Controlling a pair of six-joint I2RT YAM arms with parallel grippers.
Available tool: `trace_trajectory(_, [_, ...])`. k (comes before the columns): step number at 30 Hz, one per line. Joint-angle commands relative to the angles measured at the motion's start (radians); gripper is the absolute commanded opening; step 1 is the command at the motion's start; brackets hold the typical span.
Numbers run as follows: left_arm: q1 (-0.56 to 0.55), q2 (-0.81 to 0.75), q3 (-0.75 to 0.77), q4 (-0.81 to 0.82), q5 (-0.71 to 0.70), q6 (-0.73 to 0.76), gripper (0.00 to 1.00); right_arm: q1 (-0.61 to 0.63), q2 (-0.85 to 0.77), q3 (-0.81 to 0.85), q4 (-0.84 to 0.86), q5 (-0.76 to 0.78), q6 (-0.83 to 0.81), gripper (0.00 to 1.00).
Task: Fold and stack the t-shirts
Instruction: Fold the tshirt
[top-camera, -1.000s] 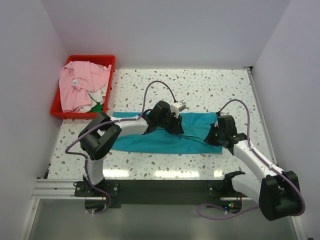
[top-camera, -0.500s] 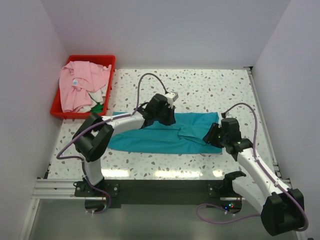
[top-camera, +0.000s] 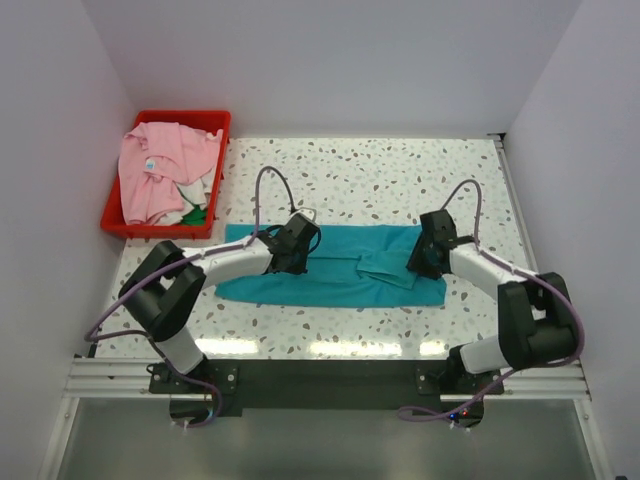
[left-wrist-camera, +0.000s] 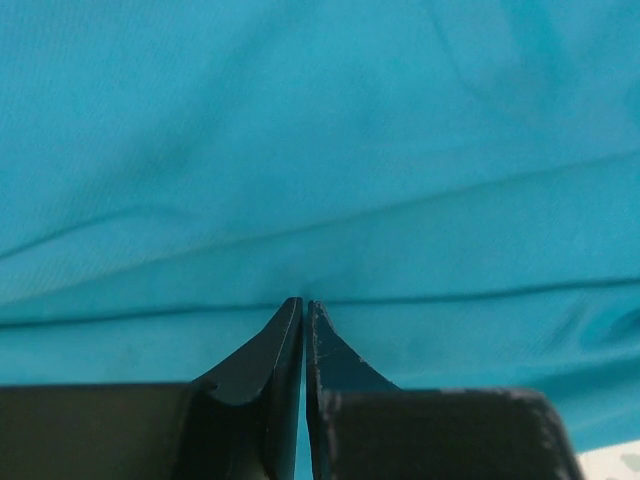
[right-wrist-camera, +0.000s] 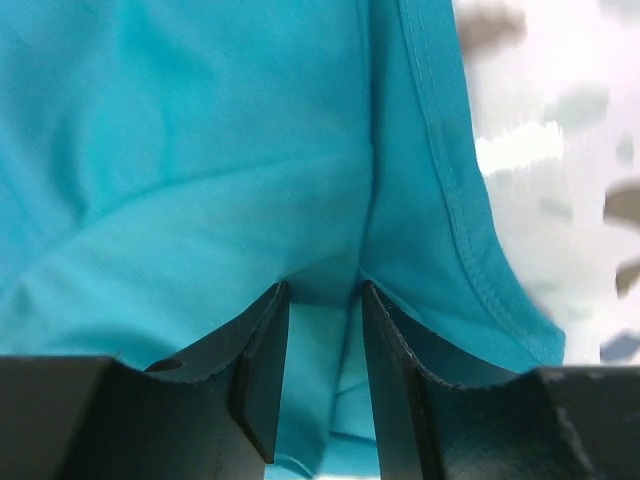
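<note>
Your left hand: closed, empty, just over teal t-shirt on desk. Your right hand: jaws parted, straddling a fold near its hem.

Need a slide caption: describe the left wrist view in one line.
Left gripper, fingers together, holding nothing, over the flat teal cloth t-shirt.

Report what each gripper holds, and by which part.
Left gripper: shut and empty, over the middle of the teal t-shirt. Right gripper: jaws apart astride a fold by the hem; no firm hold visible.
</note>
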Motion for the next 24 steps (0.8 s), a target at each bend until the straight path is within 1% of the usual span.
trace_trajectory(1, [-0.013, -0.058, -0.046, 0.015, -0.047, -0.023, 0.10, -0.012, 0.090, 0.102, 0.066, 0.072, -0.009, 0.39])
trace_trajectory(3, [-0.021, -0.037, -0.056, 0.018, -0.028, -0.019, 0.10, -0.016, 0.185, 0.171, 0.066, 0.067, -0.026, 0.39])
trace_trajectory(5, [-0.037, -0.026, -0.065, 0.042, -0.016, -0.035, 0.10, -0.019, 0.251, 0.227, 0.060, 0.076, -0.060, 0.39])
trace_trajectory(6, [-0.042, -0.026, -0.082, 0.056, 0.010, -0.044, 0.10, -0.024, 0.317, 0.287, 0.055, 0.073, -0.070, 0.39])
trace_trajectory(7, [-0.047, -0.024, -0.090, 0.087, 0.025, -0.053, 0.10, -0.038, 0.349, 0.319, 0.060, 0.060, -0.095, 0.39])
trace_trajectory(8, [-0.051, -0.020, -0.104, 0.120, 0.056, -0.076, 0.10, -0.048, 0.424, 0.400, 0.061, 0.031, -0.124, 0.39])
trace_trajectory(9, [-0.051, -0.017, -0.108, 0.121, 0.071, -0.088, 0.10, -0.050, 0.466, 0.453, 0.061, 0.020, -0.124, 0.39])
trace_trajectory(11, [-0.059, 0.005, -0.112, 0.170, 0.096, -0.131, 0.10, -0.052, 0.553, 0.578, 0.015, 0.007, -0.179, 0.39])
trace_trajectory(12, [-0.060, 0.013, -0.107, 0.185, 0.122, -0.148, 0.10, -0.050, 0.596, 0.716, -0.005, -0.006, -0.198, 0.39])
trace_trajectory(13, [-0.068, 0.026, -0.105, 0.225, 0.140, -0.182, 0.11, -0.050, 0.680, 0.782, -0.041, -0.012, -0.228, 0.40])
trace_trajectory(14, [-0.074, 0.036, -0.095, 0.249, 0.156, -0.199, 0.13, -0.050, 0.719, 0.850, -0.055, -0.025, -0.241, 0.40])
trace_trajectory(15, [-0.080, 0.046, -0.084, 0.269, 0.191, -0.217, 0.13, -0.047, 0.753, 0.978, -0.065, -0.064, -0.273, 0.41])
trace_trajectory(16, [-0.094, 0.060, -0.069, 0.305, 0.211, -0.245, 0.14, -0.044, 0.823, 1.037, -0.081, -0.075, -0.284, 0.43])
trace_trajectory(17, [-0.100, 0.086, -0.032, 0.311, 0.229, -0.254, 0.19, -0.041, 0.853, 1.095, -0.091, -0.081, -0.291, 0.49])
trace_trajectory(18, [-0.106, 0.098, -0.011, 0.343, 0.243, -0.260, 0.22, -0.035, 0.886, 1.208, -0.106, -0.097, -0.300, 0.52])
trace_trajectory(19, [-0.111, 0.108, 0.014, 0.351, 0.267, -0.262, 0.25, -0.033, 0.912, 1.266, -0.147, -0.115, -0.319, 0.54])
trace_trajectory(20, [-0.111, 0.114, 0.054, 0.354, 0.278, -0.259, 0.32, -0.032, 0.952, 1.319, -0.170, -0.112, -0.330, 0.57])
trace_trajectory(21, [-0.111, 0.108, 0.075, 0.352, 0.280, -0.251, 0.36, -0.024, 0.963, 1.403, -0.190, -0.114, -0.337, 0.62])
trace_trajectory(23, [-0.108, 0.074, 0.130, 0.287, 0.254, -0.198, 0.45, -0.021, 0.948, 1.455, -0.229, -0.102, -0.351, 0.66])
trace_trajectory(24, [-0.107, 0.057, 0.144, 0.261, 0.199, -0.179, 0.47, -0.018, 0.930, 1.466, -0.236, -0.092, -0.348, 0.70])
